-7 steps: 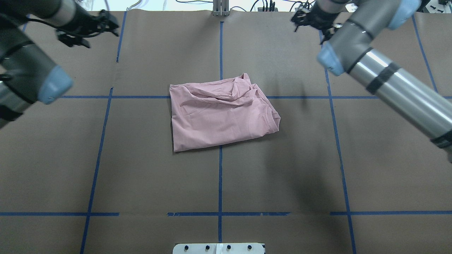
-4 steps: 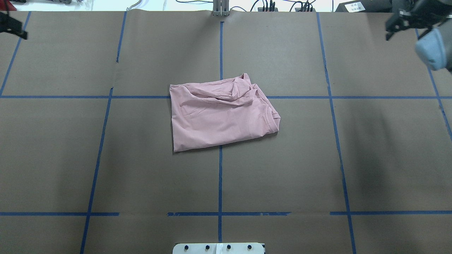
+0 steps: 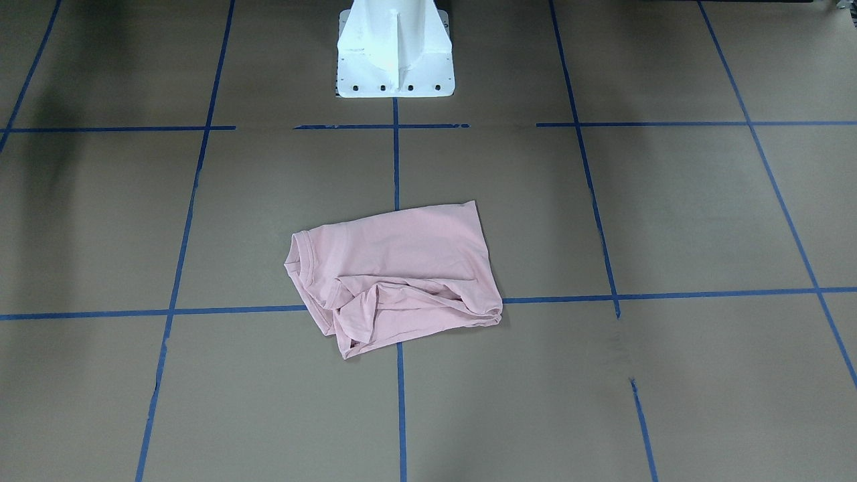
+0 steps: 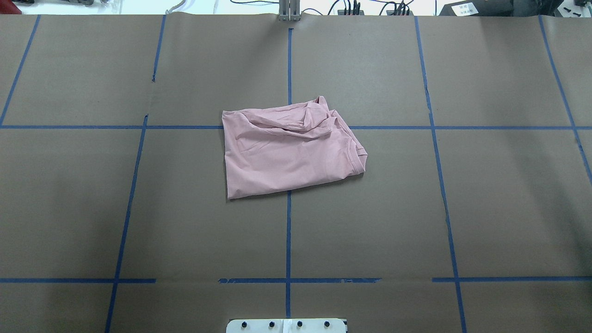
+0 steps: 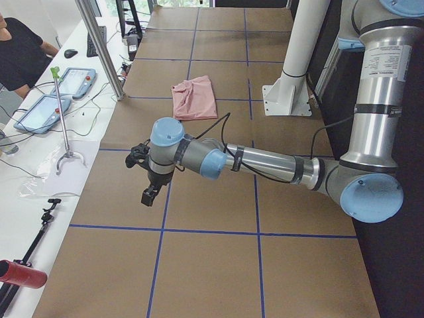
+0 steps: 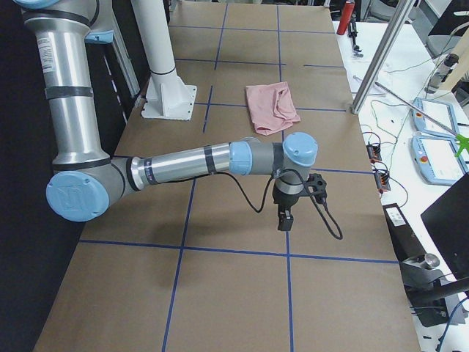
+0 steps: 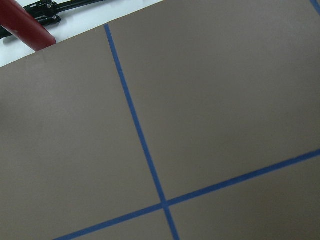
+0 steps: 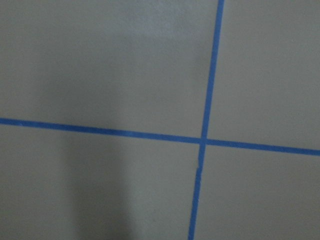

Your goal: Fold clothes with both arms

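The shirt point(image 4: 286, 155) lies folded in the middle of the table point(image 4: 92, 208), long side running arm to arm. The left gripper point(image 5: 147, 192) and right gripper point(image 6: 284, 220) hang over opposite ends, seemingly equally far from it. Whether they are wide or closed I cannot tell.

Soft even light casts faint shadows on the table point(image 4: 92, 208); right wrist view is dim.

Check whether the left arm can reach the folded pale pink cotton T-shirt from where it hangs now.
Probably yes. The left gripper hangs above bare brown paper, well apart from the pale pink T-shirt, and the side view shows only taped paper between them, so the way looks free.
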Robot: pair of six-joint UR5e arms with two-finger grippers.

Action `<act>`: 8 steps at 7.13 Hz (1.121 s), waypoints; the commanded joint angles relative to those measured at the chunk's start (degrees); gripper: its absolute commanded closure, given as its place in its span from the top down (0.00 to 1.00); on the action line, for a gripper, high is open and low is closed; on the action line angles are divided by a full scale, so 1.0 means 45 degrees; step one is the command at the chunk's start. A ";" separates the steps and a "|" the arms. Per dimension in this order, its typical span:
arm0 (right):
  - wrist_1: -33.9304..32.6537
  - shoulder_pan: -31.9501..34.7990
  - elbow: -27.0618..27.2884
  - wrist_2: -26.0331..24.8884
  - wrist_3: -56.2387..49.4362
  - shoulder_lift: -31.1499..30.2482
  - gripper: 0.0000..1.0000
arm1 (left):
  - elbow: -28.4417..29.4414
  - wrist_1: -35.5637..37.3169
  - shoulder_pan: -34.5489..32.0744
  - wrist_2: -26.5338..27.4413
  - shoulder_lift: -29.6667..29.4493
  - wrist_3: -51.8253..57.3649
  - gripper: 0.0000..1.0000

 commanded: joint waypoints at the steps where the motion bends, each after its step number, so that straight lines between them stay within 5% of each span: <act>1: 0.0052 0.0292 0.0104 0.0205 -0.0427 -0.1207 1.00 | 0.0177 -0.0118 -0.0200 -0.0232 0.0902 0.0773 1.00; 5: 0.0736 0.0408 0.0005 0.1201 -0.0408 -0.1543 1.00 | 0.0472 0.2076 -0.0083 0.0397 0.0340 0.0695 1.00; 8: 0.0795 0.0467 -0.0034 0.1144 -0.0408 -0.1603 1.00 | 0.0668 0.2200 -0.0063 0.0299 0.0337 0.0714 1.00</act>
